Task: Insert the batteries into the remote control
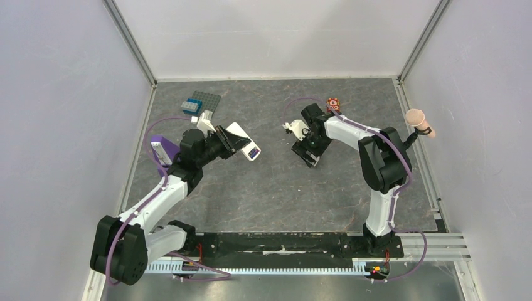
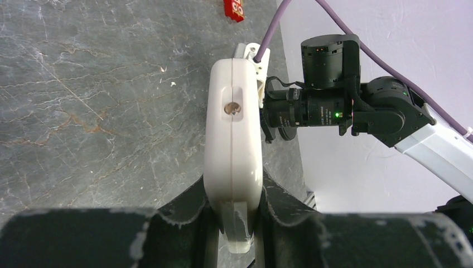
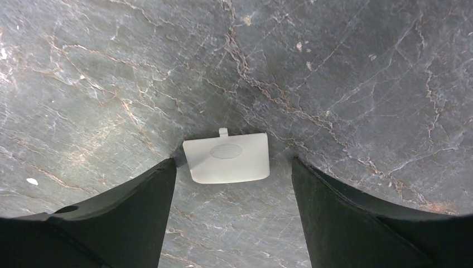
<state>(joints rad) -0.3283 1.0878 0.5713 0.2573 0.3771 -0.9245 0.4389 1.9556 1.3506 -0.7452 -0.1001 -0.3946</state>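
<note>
My left gripper (image 1: 221, 142) is shut on the white remote control (image 1: 243, 140) and holds it above the table, its open battery compartment end pointing to the front right. The left wrist view shows the remote (image 2: 233, 134) edge-on, clamped at one end between the jaws of the left gripper (image 2: 234, 207). My right gripper (image 1: 307, 152) is open and points down at the table. In the right wrist view a small white battery cover (image 3: 227, 158) lies flat on the table between the open fingers of the right gripper (image 3: 233, 165). The batteries show in the remote's open compartment.
A red-orange toy block (image 1: 333, 103) lies at the back right and shows in the left wrist view (image 2: 234, 8). A small white object (image 1: 290, 128) lies by the right gripper. A purple stand (image 1: 160, 147) and a grey plate with a blue brick (image 1: 199, 102) sit at the left.
</note>
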